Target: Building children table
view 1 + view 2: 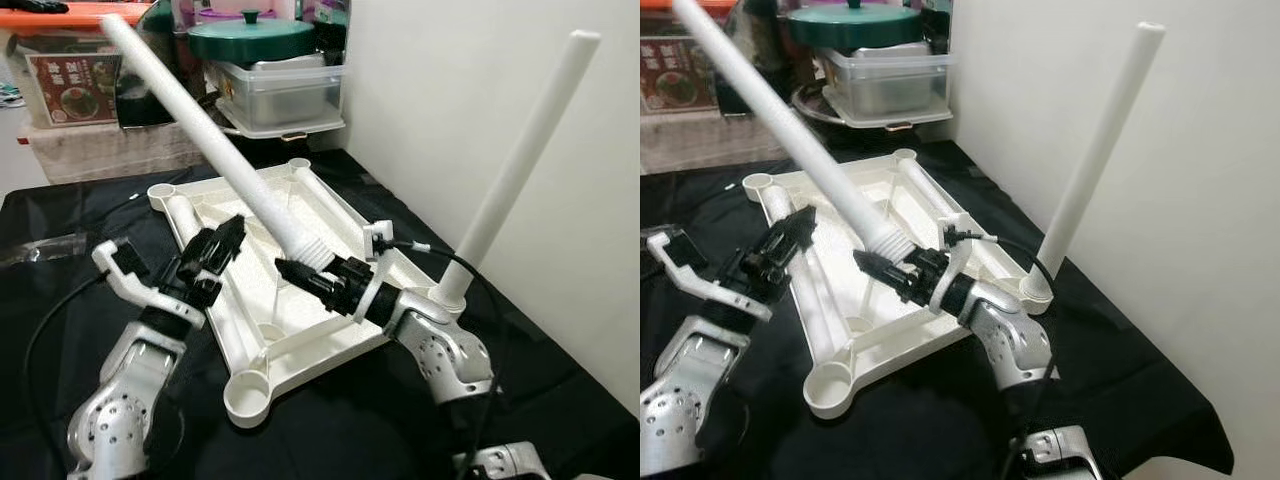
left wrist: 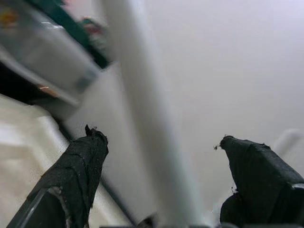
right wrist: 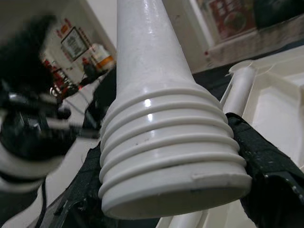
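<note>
The white plastic tabletop (image 1: pixel 330 350) lies upside down on a black cloth. One white leg (image 1: pixel 520 160) stands upright in its near right corner socket. My right gripper (image 1: pixel 305 272) is shut on the ribbed end of a second white leg (image 1: pixel 200 110). It holds this leg tilted over the tabletop's middle, with the far end pointing up and to the back left. The ribbed end (image 3: pixel 166 156) sits between the black fingers (image 3: pixel 266 166). My left gripper (image 1: pixel 215 248) hovers open over the tabletop's left edge, beside the tilted leg (image 2: pixel 142 109), not touching it. The near left corner socket (image 1: pixel 248 390) is bare.
Clear storage bins (image 1: pixel 280 95) with a green lidded pot (image 1: pixel 250 40) stand behind the table. A white wall (image 1: pixel 480 60) runs close along the right side. The black cloth (image 1: pixel 60 220) covers the surface, and a black cable (image 1: pixel 40 330) loops at the left.
</note>
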`<state>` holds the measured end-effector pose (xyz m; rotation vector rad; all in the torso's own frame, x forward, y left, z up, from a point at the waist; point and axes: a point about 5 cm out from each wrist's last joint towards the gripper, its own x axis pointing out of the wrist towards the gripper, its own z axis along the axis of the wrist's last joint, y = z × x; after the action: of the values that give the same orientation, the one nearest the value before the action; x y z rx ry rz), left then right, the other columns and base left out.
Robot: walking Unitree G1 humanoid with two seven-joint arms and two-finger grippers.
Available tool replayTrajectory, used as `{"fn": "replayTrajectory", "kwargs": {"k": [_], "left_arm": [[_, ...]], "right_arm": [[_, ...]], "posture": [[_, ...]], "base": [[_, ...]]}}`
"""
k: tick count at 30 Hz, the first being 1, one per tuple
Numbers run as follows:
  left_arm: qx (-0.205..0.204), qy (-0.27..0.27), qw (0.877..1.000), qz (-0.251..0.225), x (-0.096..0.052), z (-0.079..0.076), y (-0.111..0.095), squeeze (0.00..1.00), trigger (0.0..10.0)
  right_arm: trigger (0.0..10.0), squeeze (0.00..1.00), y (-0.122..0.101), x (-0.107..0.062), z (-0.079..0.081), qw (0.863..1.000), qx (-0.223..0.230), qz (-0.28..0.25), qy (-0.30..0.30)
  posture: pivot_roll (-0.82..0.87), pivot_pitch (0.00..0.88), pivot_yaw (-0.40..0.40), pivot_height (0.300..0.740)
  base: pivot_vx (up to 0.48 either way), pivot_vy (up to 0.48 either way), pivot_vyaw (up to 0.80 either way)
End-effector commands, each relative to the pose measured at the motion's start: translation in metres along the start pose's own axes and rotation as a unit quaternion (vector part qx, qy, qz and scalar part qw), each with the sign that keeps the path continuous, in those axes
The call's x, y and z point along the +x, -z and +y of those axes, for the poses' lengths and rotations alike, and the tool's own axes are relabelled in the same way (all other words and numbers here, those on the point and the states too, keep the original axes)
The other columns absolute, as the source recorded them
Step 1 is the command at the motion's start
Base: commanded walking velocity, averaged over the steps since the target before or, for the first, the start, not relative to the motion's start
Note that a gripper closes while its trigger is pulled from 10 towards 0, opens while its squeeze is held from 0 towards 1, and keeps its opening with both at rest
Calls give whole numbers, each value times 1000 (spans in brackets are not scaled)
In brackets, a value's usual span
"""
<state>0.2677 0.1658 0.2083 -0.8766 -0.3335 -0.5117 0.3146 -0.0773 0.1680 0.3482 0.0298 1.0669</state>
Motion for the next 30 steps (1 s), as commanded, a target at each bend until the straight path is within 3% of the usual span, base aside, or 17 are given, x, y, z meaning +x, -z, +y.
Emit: {"fn": "replayTrajectory", "kwargs": {"k": [1,6,13,26,27,29,30], "left_arm": [[-9,10,1000,5,1,-1,-1,0,10000],[-37,-2,999,-2,5,7,-10,0,10000],[-26,-2,1000,-1,14,16,-25,0,10000],[33,-4,999,-4,14,27,-67,0,10000],[35,-1,999,-9,12,27,-72,0,6902],[36,0,999,-12,12,27,-74,0,6902],[37,2,999,-17,11,27,-75,0,0]], "right_arm": [[0,0,-3,-1,5,1000,-3,-5,-21],[0,0,1,-6,15,997,-8,17,-71],[0,0,9,-16,21,991,-25,56,-116],[0,0,8,-42,16,979,-48,117,-162],[0,0,8,-43,16,978,-51,122,-163],[0,0,9,-44,15,977,-52,126,-164],[0,0,10,-43,14,977,-54,129,-164]], "posture": [[39,0,-64,740],[33,0,-60,740],[31,0,-56,740],[22,0,-50,740],[24,0,-52,740],[26,0,-53,740],[28,0,-54,740]], "base": [[0,0,0],[0,0,0],[0,0,0],[0,0,0],[0,0,0],[0,0,0],[0,0,0]]}}
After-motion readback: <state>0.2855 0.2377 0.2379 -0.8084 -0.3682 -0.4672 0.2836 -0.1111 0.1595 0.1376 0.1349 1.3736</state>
